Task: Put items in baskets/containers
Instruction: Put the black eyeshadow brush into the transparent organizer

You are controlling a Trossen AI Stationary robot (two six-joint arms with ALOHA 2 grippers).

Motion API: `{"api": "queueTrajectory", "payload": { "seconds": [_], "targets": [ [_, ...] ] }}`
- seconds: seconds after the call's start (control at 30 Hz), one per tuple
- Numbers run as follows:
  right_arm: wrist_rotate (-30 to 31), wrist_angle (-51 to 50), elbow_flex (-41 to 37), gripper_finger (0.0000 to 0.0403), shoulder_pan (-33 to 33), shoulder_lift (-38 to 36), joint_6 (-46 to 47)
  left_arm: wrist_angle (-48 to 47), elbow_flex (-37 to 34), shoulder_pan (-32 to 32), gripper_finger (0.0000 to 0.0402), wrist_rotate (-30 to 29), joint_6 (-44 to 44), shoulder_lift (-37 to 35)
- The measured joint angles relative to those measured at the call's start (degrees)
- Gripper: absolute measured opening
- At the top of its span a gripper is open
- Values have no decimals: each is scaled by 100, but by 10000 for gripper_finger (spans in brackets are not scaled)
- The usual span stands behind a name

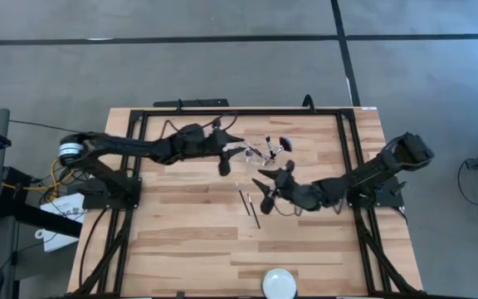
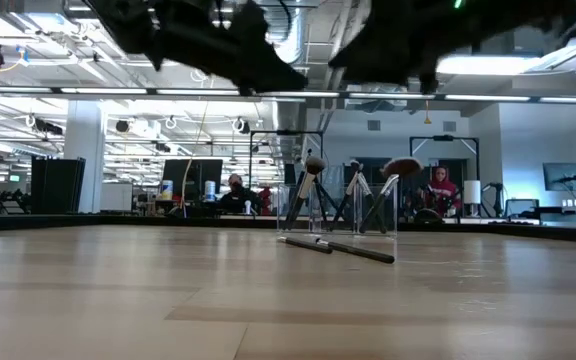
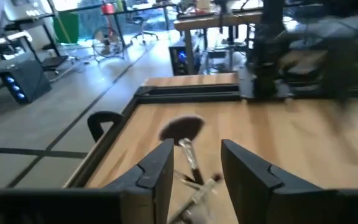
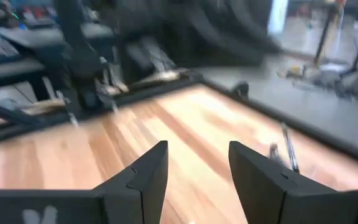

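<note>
Two brushes (image 1: 250,205) lie loose on the table (image 1: 189,241), just beside the clear container (image 2: 338,208), which holds several brushes (image 2: 308,185) standing tilted. We see the left gripper (image 3: 194,163) spread and empty, raised above the container's brushes, with a fan-headed brush (image 3: 182,128) showing between its fingers. We see the right gripper (image 4: 197,163) also spread and empty, on the opposite side of the container from the left one, close to the loose brushes. We can barely trace the container's walls. A white disc (image 1: 278,283) sits well apart from the container, at the table's edge.
</note>
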Motion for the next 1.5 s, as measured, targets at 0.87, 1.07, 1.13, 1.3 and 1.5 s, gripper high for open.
{"api": "queueTrajectory", "payload": {
  "seconds": [0.87, 1.07, 1.13, 1.3, 1.5],
  "targets": [
    [-75, -2636, 1283, 162, 28, 2988, 3918, -476, -2323, -527, 110, 0, -1056, -2246],
    [-83, -2600, 1285, 162, 276, 2988, 4249, -394, -2332, -524, 110, -2, -1056, -2246],
    [15, -2596, 1285, 162, 370, 2988, 4246, -382, -2332, -524, 110, -2, -1056, -2246],
    [457, -2584, 1286, 162, 594, 2924, 4007, -378, -2332, -524, 110, -2, -1057, -2246],
    [333, -2536, 1455, 162, 836, 2905, 4018, -344, -2332, -524, 110, -2, -1185, -2246]
  ]
}}
